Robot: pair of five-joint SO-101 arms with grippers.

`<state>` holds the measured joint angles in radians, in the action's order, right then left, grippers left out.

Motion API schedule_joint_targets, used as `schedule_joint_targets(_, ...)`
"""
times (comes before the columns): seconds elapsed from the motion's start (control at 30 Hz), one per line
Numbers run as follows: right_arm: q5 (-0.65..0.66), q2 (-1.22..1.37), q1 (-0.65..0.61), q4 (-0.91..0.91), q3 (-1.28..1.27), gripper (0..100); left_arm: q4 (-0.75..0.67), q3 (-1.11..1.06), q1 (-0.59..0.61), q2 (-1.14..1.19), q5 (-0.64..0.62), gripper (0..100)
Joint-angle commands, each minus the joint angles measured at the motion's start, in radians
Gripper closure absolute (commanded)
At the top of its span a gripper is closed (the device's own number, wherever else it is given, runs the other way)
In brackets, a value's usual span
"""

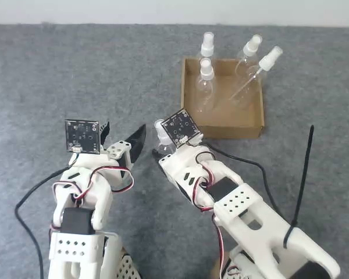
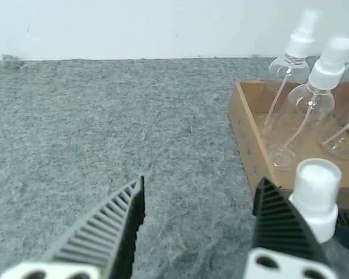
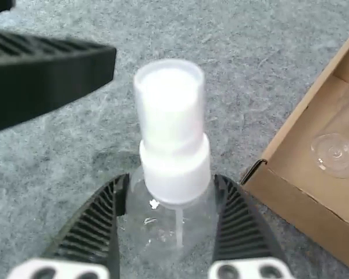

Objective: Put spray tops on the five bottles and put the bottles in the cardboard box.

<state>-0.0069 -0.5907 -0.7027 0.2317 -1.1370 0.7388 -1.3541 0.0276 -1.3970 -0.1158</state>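
The fifth bottle [image 3: 163, 229] stands upright on the grey felt tabletop [image 1: 75, 75], at about 7 o'clock from the cardboard box [image 1: 221, 125] in the high view. It is near the box but outside it. Its white spray top [image 3: 170, 145] sits on the neck and looks straight, though whether it is fully seated cannot be judged.

The bottle is clear, thin-walled and looks empty, so it should be very light and stiff enough for a modest squeeze. It would likely dent or pop free under a hard one. The round, smooth body may slip or twist. It is tall and narrow and would tip easily, as the leaning ones among the 4 capped bottles [image 1: 206, 81] in the box suggest. The best hold is on the body just below the shoulder, never on the top, which could pull off.

The right hand [image 3: 170, 180] has that hold. Its ribbed fingers [image 3: 96, 224] are closed to a narrow gap, 1 on each side of the body, and appear to press against it.

The left hand [image 2: 201, 183] is spread wide and holds nothing. In the high view it sits at 9 o'clock of the bottle, with 1 fingertip just beside the spray top; contact cannot be told.
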Motion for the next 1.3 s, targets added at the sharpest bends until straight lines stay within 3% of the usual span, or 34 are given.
schedule_joint_targets(0.0, 0.046, -0.031, 0.027, 0.022, 0.103, 99.2, -0.029, 0.008, 0.002, -0.015, -0.009, 72)
schedule_joint_targets(0.27, 0.072, -0.179, 0.17, 0.381, 0.411, 99.2, -0.029, 0.008, 0.002, -0.015, -0.008, 72)
schedule_joint_targets(0.43, 0.074, -0.108, 0.288, 0.472, 0.589, 99.2, -0.029, 0.008, 0.002, -0.015, -0.008, 72)
schedule_joint_targets(0.73, 0.072, 0.127, 0.384, 0.389, 0.69, 99.2, -0.029, 0.007, 0.002, -0.015, -0.008, 72)
schedule_joint_targets(1.27, 0.072, 0.367, 0.386, 0.174, 0.69, 99.2, -0.049, -0.002, 0.002, -0.015, -0.002, 72)
